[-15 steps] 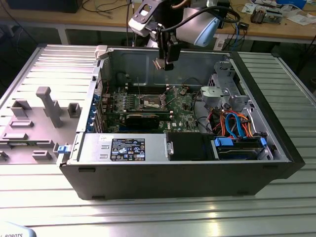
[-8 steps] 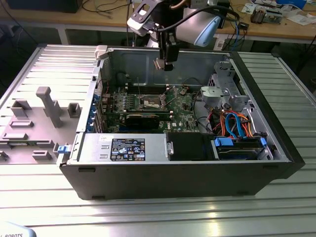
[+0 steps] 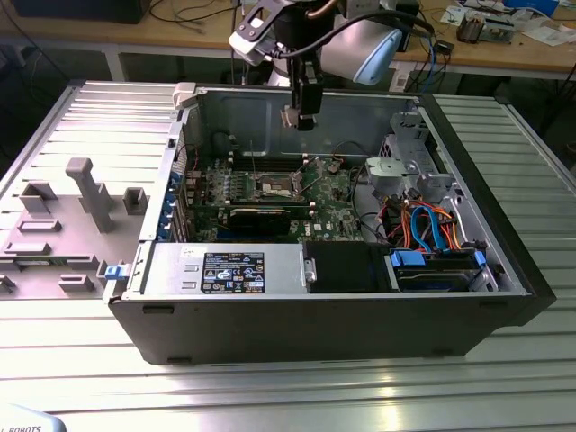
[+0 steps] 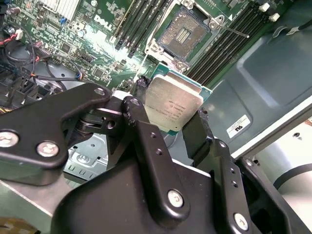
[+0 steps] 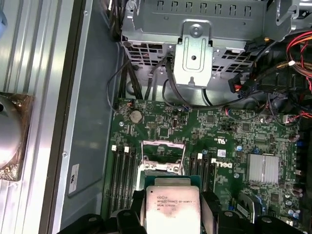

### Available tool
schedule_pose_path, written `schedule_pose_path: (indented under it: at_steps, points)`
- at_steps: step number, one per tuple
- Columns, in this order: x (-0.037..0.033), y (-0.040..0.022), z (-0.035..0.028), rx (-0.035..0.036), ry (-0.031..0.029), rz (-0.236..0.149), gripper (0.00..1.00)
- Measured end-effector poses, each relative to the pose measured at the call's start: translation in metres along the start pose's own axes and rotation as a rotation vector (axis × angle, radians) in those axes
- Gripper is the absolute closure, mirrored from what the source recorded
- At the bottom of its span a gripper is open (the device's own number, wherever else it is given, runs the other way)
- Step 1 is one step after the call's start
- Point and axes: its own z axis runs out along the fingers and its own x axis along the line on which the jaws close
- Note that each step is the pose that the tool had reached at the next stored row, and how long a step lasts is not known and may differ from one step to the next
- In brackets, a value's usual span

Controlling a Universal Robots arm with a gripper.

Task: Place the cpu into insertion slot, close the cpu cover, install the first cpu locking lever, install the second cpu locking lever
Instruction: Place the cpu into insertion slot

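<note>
Black pincer [image 4: 168,117] pinching flat square silver-grey cpu [image 4: 173,103] | hovering above empty silver-rimmed square insertion slot [image 4: 183,35] | nothing seated yet, all four steps left

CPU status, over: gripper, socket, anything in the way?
Gripper shut on the cpu. Cpu held above the insertion slot, not seated. Slot contacts exposed. Nothing seen between them.

Dull silver-grey metal on the cpu [image 4: 173,107]

Insertion slot [image 4: 183,33] unobstructed; memory slots [image 4: 139,22] flank it.
</note>
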Motion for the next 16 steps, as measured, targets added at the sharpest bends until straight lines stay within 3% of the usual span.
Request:
schedule_pose_path:
  at_steps: [11,16]
  points:
    - [-0.0001,-0.0002,-0.0001,0.0000,-0.0004,0.004,0.45]
    - [-0.0001,-0.0004,0.0004,-0.0007,-0.0038,0.041,0.45]
